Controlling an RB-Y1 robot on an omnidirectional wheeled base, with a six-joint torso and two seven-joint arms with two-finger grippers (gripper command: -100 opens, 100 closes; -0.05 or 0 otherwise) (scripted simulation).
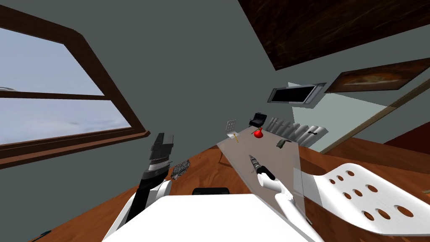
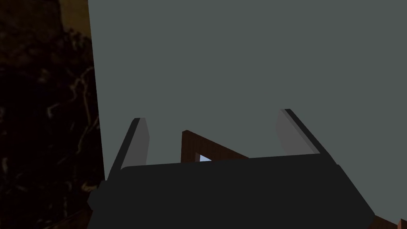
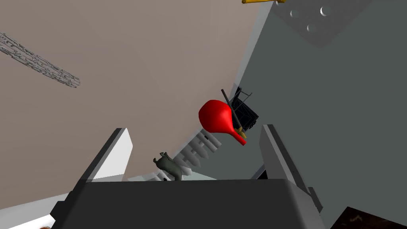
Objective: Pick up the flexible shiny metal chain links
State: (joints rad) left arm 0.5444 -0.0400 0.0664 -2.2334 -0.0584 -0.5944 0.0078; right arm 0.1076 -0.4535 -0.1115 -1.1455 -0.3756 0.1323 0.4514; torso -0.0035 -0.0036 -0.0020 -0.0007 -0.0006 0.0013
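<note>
Chain (image 3: 39, 59) lies on the tan table (image 3: 119, 103), well apart from the wide-open right claw (image 3: 194, 128); grey wall (image 3: 338, 99) beyond. Left claw (image 2: 212, 115) wide too.

Red bulb (image 3: 216, 117) beside black crate (image 3: 245, 112), small dark grey object (image 3: 170, 167), pale tabletop (image 3: 119, 59), white perforated chair (image 1: 390, 195), brown-framed window (image 1: 63, 67)

A broad bare stretch of tabletop (image 3: 131, 79) is left open around the chain (image 3: 39, 59) (well apart from the rest). Toward the wall (image 3: 342, 99), passage is blocked by a red bulb (image 3: 218, 118), a black crate (image 3: 246, 113) behind it and a small dark grey lump (image 3: 170, 166).
</note>
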